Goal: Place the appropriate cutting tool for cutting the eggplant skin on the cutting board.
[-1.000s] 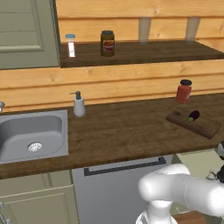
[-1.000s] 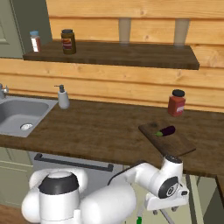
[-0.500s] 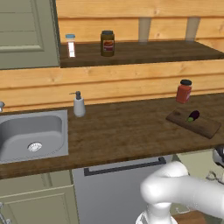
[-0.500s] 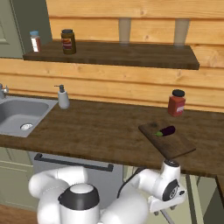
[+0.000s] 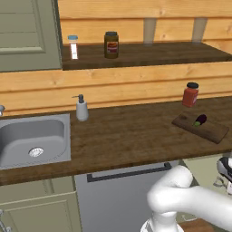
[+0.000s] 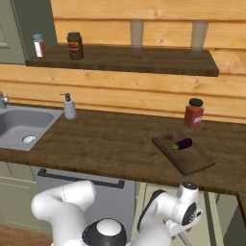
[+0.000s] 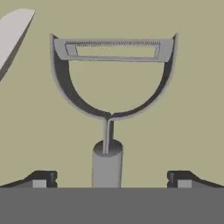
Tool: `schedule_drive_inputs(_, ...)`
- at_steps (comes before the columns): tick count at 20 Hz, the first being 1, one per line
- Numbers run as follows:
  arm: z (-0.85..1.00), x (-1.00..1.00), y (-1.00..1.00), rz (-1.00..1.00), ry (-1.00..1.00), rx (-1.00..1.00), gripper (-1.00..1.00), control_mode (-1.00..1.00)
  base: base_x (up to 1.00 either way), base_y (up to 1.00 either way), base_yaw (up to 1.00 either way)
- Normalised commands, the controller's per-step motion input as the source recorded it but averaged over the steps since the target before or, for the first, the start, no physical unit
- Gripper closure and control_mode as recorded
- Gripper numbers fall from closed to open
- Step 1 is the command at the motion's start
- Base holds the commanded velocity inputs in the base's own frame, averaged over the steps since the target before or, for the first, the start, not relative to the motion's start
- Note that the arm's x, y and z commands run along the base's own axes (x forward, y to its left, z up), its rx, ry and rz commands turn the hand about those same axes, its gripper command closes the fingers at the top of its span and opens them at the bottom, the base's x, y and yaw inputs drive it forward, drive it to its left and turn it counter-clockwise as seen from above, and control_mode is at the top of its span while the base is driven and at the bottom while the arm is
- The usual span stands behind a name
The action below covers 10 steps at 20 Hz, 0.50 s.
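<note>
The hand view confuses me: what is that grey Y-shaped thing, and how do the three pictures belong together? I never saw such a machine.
All three pictures show one white robot arm in a simulated kitchen. Two cameras ride on its base, behind the arm to its left and right. They look over the wooden counter, where an eggplant lies on a dark cutting board. A red jar stands behind it, and a soap dispenser stands beside the sink.

The third camera sits on the hand and looks along its fingers. The gripper is low, below the counter edge, and open. The Y-shaped thing is a peeler, the cutting tool. Its handle lies between the two fingers, but nothing is held yet.
</note>
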Motion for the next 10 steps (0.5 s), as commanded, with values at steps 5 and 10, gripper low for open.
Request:
schedule_drive_inputs(5, -0.65, -0.04, 0.00, 0.10, -0.07, 0.01, 1.00, -1.00, 0.00, 0.00, 0.00)
schedule_drive_inputs(10, -0.39, -0.22, 0.36, 0.04, -0.12, 0.00, 1.00, -1.00, 0.00, 0.00, 0.00)
